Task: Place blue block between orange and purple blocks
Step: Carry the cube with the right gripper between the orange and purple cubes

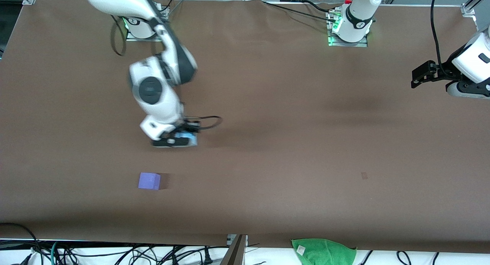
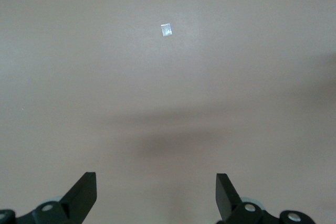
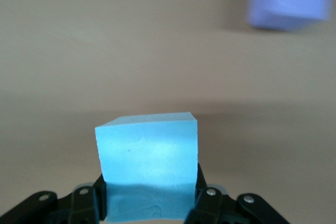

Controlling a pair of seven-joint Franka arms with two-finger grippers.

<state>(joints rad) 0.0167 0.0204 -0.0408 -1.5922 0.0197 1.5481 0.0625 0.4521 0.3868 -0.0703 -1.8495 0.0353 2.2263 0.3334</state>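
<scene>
Blue block (image 3: 147, 163) upright, prob. level

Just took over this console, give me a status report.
Right gripper shut on blue block, over the table, purple block on the table nearby. Left gripper open, waiting at its table end. Orange block not in view.

Two cubes show in all: one blue block (image 3: 147, 167) and one purple block (image 1: 149, 180) (an orange one appears in none of the three views). There are two arms and so two grippers, the right gripper (image 1: 177, 139) clamped on the blue block and the left gripper (image 2: 156, 195) with its fingers spread apart. One brown table (image 1: 291, 142) carries everything, one green cloth (image 1: 323, 251) lies at its nearest edge, and one small pale mark (image 2: 166, 30) sits on its surface.
</scene>
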